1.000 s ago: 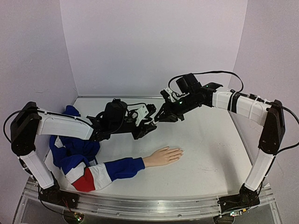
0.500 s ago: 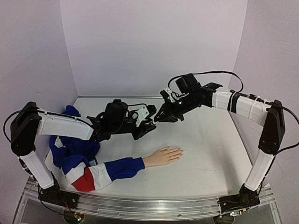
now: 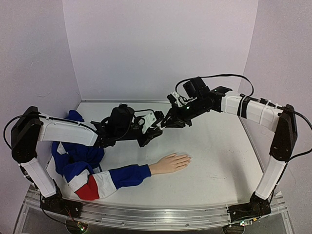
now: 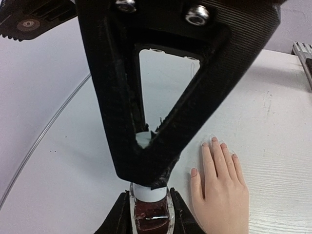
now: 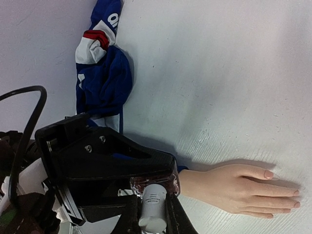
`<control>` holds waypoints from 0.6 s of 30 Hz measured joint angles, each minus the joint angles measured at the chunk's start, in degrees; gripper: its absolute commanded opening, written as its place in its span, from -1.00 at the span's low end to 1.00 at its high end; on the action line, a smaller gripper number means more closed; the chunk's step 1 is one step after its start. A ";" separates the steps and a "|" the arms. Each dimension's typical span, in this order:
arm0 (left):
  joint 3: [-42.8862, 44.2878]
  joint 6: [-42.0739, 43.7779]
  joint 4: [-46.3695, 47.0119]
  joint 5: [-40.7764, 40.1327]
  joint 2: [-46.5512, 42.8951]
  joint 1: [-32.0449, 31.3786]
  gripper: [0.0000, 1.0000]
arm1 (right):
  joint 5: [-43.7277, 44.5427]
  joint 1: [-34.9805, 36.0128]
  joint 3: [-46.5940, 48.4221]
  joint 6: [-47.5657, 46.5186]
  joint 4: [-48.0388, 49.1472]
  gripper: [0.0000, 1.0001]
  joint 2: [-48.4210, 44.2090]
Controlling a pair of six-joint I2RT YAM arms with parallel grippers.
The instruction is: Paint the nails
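While the left gripper (image 4: 148,168) and right gripper (image 5: 152,215) both clamp the polish bottle (image 4: 151,217), the nails (image 4: 214,140) look pale pink — barely darker than the peach mannequin hand (image 4: 222,192). All 5 face up.

Two grippers — left gripper (image 4: 151,219), right gripper (image 5: 152,215) — one mannequin hand (image 4: 219,195), five nails (image 4: 214,140), one polish bottle (image 4: 150,210)

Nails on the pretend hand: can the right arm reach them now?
Probably yes: bare table lies between, and the nails face up. But the right fingers are pinching the cap of the bottle the left fingers hold.
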 measured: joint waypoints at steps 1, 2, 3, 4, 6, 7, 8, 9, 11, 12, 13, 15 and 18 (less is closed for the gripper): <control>0.02 -0.55 -0.11 0.46 0.00 0.04 -1.00 | 0.11 0.02 0.00 -0.90 -0.02 -1.00 0.00; 0.07 -1.42 -0.35 1.51 -0.02 0.20 -1.00 | 0.13 0.02 0.00 -1.95 -0.07 -1.00 0.00; 0.22 -2.78 -0.79 3.08 -0.02 0.63 -1.00 | 0.20 0.02 0.00 -3.78 -0.11 -1.00 0.00; 0.37 -4.33 -1.18 5.51 -0.04 1.38 -1.00 | -0.02 0.04 0.00 -6.12 -0.09 -1.00 0.00; 0.92 -7.85 -2.14 11.87 -0.04 3.28 -1.00 | -1.25 0.15 -0.09 -11.37 0.50 -1.00 -0.09; 1.38 -9.81 -2.84 16.48 -0.04 4.66 -1.00 | -2.82 0.22 -0.52 -15.08 1.57 -1.00 -0.28; 1.99 -12.07 -3.56 21.59 -0.04 6.01 -1.00 | -4.85 0.11 -1.22 -18.84 2.82 -1.00 -0.72; 2.62 -13.70 -4.22 26.49 -0.04 7.08 -1.00 | -7.04 -0.07 -2.14 -22.29 4.28 -1.00 -1.42; 4.28 -18.23 -5.46 37.33 -0.04 8.87 -1.00 | -11.82 -0.24 -3.96 -27.96 6.34 -1.00 -3.48; 5.27 -20.15 -5.77 42.29 -0.04 9.44 -1.00 | -14.16 -0.24 -4.35 -30.25 6.84 -1.00 -4.66; 6.36 -22.36 -5.92 46.58 -0.07 9.77 -1.00 | -16.24 -0.20 -4.35 -32.13 7.02 -1.00 -5.60; 8.02 -25.53 -5.90 52.50 -0.37 10.10 -1.00 | -19.58 -0.15 -4.17 -34.93 7.61 -1.00 -7.02; 8.98 -29.57 -5.92 57.81 -1.70 10.16 -1.00 | -23.85 0.09 -3.58 -38.18 8.68 -1.00 -8.00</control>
